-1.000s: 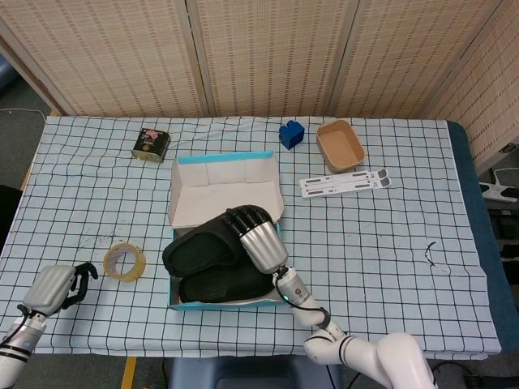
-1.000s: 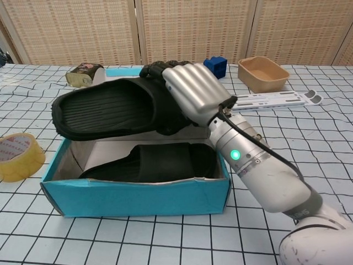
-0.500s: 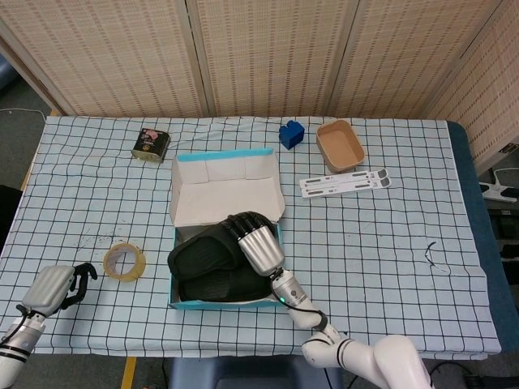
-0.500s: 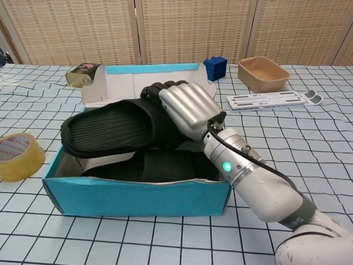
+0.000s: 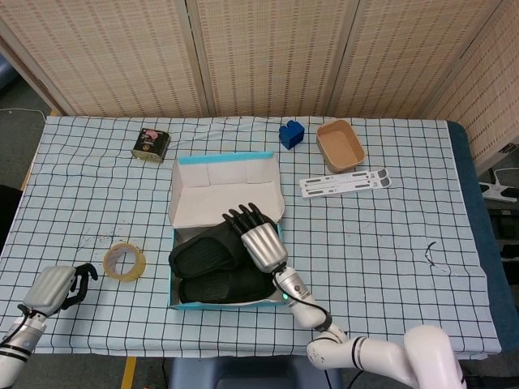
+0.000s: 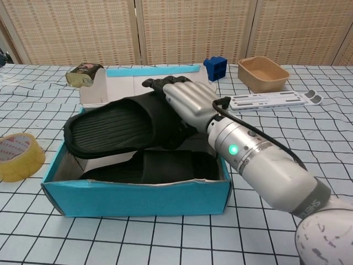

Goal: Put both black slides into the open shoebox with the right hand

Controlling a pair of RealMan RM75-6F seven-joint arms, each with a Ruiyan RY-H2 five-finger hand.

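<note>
The teal shoebox (image 5: pixel 173 279) (image 6: pixel 138 196) stands open in the middle of the table, its white lid (image 5: pixel 223 190) upright behind it. One black slide (image 5: pixel 227 288) (image 6: pixel 160 165) lies flat on the box floor. The other black slide (image 5: pixel 203 253) (image 6: pixel 118 124) lies tilted on top of it, its heel end over the box's left rim. My right hand (image 5: pixel 258 241) (image 6: pixel 190 102) rests on this upper slide's strap with the fingers stretched out and spread; the thumb is hidden. At the table's near left corner my left hand (image 5: pixel 53 289) sits curled, with nothing in it.
A yellow tape roll (image 5: pixel 124 262) (image 6: pixel 16 157) lies left of the box. At the back are a small tin (image 5: pixel 151 144) (image 6: pixel 83 73), a blue block (image 5: pixel 291 134) (image 6: pixel 216 67) and a tan tray (image 5: pixel 340 146) (image 6: pixel 262 73). A white strip (image 5: pixel 345 181) (image 6: pixel 273 99) lies to the right.
The right hand lowered the upper slide further into the box onto the other slide, and its fingers have uncurled from the strap. The left hand has not moved.
</note>
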